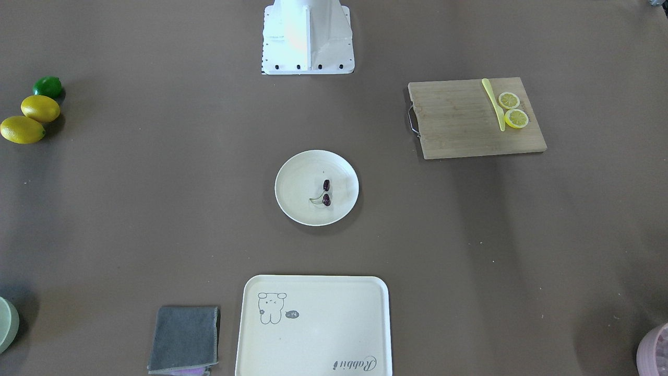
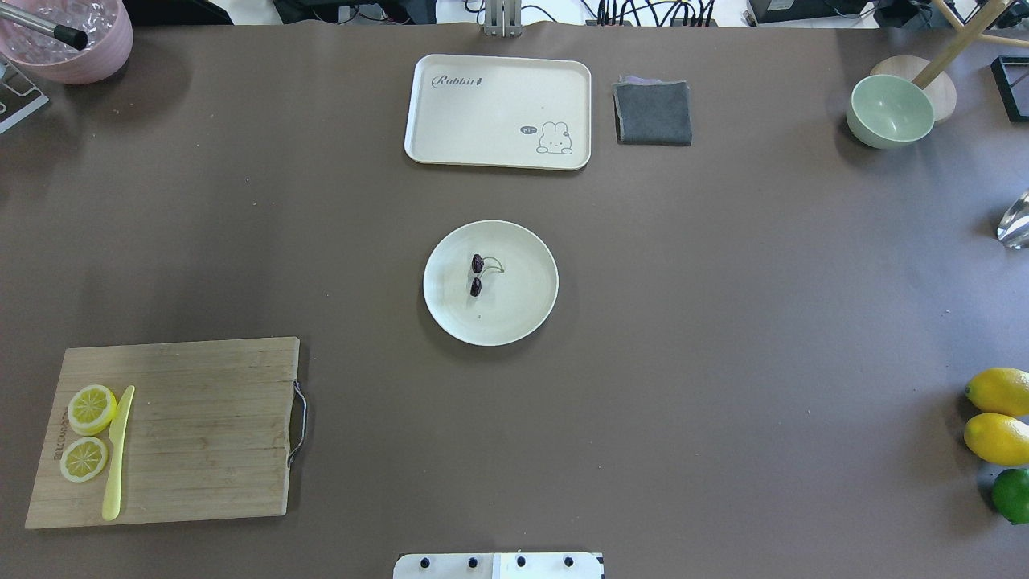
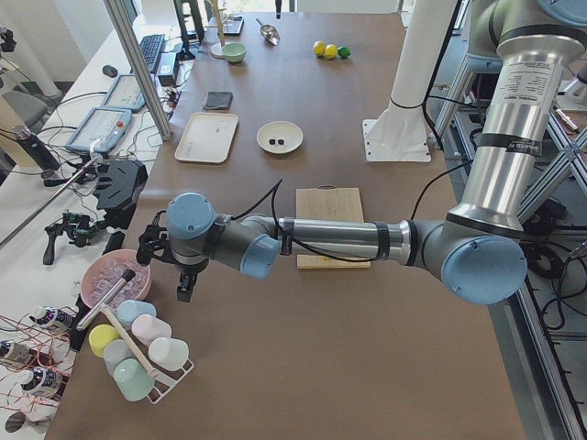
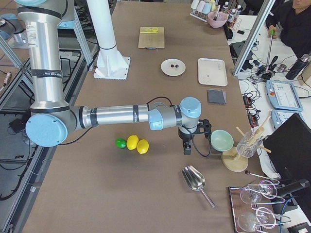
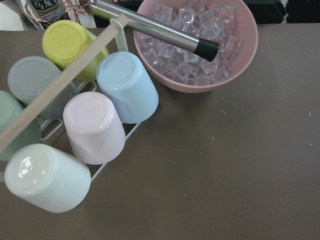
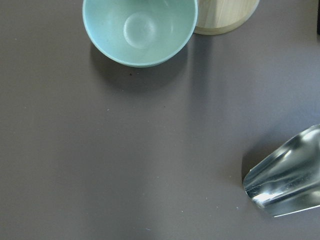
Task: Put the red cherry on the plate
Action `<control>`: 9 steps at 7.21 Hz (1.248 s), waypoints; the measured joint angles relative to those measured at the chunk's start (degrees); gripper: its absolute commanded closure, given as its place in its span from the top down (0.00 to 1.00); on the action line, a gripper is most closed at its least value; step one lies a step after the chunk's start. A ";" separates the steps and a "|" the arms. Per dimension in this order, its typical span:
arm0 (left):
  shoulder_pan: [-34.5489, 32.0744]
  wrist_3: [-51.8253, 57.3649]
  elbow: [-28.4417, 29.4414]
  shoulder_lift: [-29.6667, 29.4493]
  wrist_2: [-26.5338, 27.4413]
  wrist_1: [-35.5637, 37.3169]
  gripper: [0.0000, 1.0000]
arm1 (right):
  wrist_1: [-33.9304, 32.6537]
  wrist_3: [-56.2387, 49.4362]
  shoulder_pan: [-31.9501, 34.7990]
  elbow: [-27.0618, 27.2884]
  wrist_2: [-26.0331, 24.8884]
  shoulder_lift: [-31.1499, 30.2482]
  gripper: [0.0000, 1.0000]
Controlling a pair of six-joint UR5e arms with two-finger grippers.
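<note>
The red cherry (image 1: 325,192) (image 2: 477,275), a dark maroon pair on a thin green stem, lies inside the round cream plate (image 1: 295,209) (image 2: 518,314) at the table's middle. No gripper is near it. My left gripper (image 3: 182,291) hangs at the table's left end beside a pink ice bowl. It shows only in the exterior left view, and it is open. My right gripper (image 4: 186,149) hangs at the opposite end near a green bowl. It shows only in the exterior right view, and it is open too.
A wooden cutting board (image 2: 201,434) carries two lemon slices and a yellow knife. A cream tray (image 2: 482,112) and grey cloth (image 2: 653,112) lie at the far side. Lemons and a lime (image 2: 1001,418), a green bowl (image 6: 140,30), a metal scoop (image 6: 290,180), cups (image 5: 95,125) and the ice bowl (image 5: 200,45) crowd the table's ends.
</note>
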 measured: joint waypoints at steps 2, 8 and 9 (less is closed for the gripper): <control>-0.13 0.50 -2.87 3.67 -0.34 1.16 0.98 | 0.01 -2.58 2.18 -0.06 1.45 -1.75 1.00; 0.06 0.48 -3.60 4.63 -0.02 1.21 0.98 | 0.01 -3.19 3.49 0.40 2.27 -2.52 1.00; 0.06 0.46 -3.57 4.66 -0.03 1.23 0.98 | -0.01 -3.19 3.72 0.53 2.47 -2.30 1.00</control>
